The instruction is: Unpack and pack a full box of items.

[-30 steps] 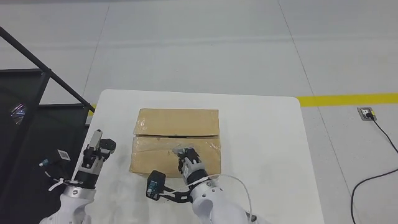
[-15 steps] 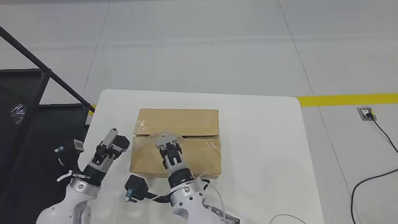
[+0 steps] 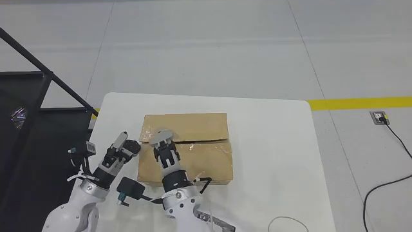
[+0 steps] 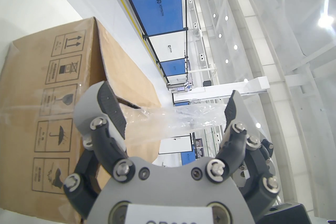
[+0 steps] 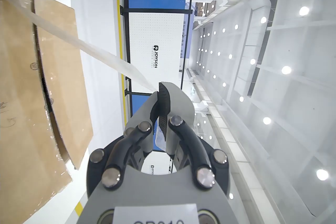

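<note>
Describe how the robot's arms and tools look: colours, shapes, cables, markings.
The left arm and right arm have rounded white shells. The left tool and right tool each have a grey metal base with silver screws, black linkage bars and two pale grey fingers faced with black dimpled pads. A white label sits on each base. Thin cables loop beside the left arm's wrist.

The box (image 3: 193, 147) sits on the table (image 3: 277, 167), left of its middle. The left gripper (image 4: 168, 107) is just beside the box's left end, and the right gripper (image 5: 160, 93) hangs above the box's left part. The tape (image 5: 86, 45) runs from the box top up into the right gripper's closed fingers — crossing between the left gripper's spread fingers.
</note>
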{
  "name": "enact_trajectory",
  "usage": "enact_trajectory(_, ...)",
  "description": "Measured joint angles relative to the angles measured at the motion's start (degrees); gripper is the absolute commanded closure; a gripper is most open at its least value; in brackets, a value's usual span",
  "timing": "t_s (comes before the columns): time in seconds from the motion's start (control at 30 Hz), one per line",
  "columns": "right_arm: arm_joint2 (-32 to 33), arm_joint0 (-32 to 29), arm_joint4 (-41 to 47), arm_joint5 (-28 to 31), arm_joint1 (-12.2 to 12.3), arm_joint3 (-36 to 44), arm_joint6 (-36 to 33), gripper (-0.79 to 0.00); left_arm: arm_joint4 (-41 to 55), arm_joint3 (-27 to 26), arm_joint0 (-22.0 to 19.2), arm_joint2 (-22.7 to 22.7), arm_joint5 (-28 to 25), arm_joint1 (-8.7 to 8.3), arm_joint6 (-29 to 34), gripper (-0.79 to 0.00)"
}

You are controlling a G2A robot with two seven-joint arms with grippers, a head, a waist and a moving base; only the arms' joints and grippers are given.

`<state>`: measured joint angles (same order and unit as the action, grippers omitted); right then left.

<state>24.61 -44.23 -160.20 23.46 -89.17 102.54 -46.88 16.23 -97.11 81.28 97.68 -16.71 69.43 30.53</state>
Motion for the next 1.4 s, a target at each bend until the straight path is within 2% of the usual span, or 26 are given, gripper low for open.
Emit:
enact_trajectory(0.4,1.97,2.93,0.12,2.54,-3.77,-4.82,7.94,0.000,4.49,1.47,0.65,1.27,0.74,-0.35,1.75,-0.785)
enact_trajectory(0.8,3.20,0.39,-4.58,2.88,-5.18,-3.94,12.32,0.000,11.69,2.64,0.17,2.42,-0.69,-0.72,7.08,-0.785)
enact_trajectory(1.2,4.19,-1.56,-8.02,3.46,-6.76,-4.21,15.08,0.000,5.79,5.72,-3.45,-1.44,1.03,-0.92,6.08,-0.785)
enact_trajectory(1.4,3.97,-2.94,-11.16,3.62,-7.29,-3.42,16.09,0.000,5.50,6.32,-3.82,-1.99,0.83,-1.02,5.87,-0.785)
